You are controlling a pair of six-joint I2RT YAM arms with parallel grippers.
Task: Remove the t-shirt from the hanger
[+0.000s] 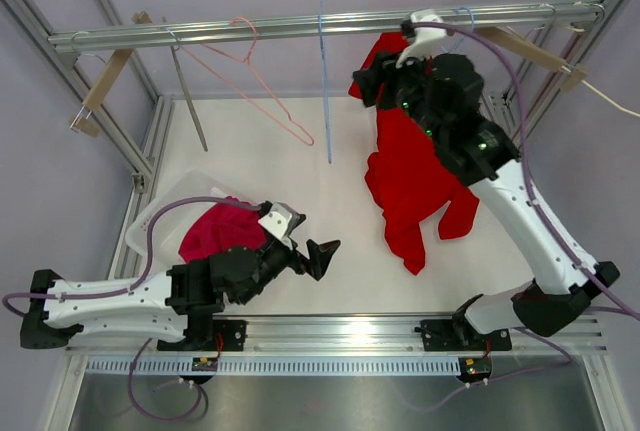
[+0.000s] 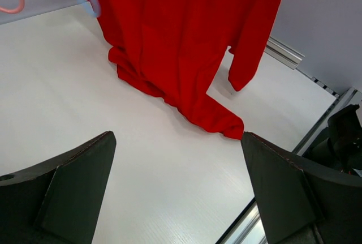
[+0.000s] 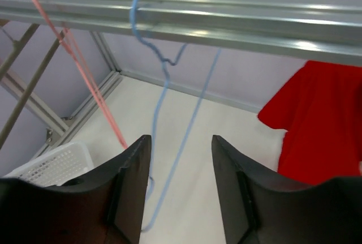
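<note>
The red fabric t-shirt [image 1: 405, 166] hangs unremoved above the white table's [image 1: 350, 281] far right corner, with left gripper [image 2: 176, 136] jaws released and right gripper [image 3: 181, 137] jaws half open and closing, both empty.

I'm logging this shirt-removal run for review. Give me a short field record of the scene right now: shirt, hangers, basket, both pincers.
t-shirt: red, hanging below the rail at the right, lower end lying on the table
blue hanger: bare, mid-rail
pink hanger: bare, further left
basket: white, table's left side, holds a dark-pink garment
left pincer: open, empty, low beside the basket
right pincer: half open and closing, empty, raised near the rail, beside the t-shirt
</note>
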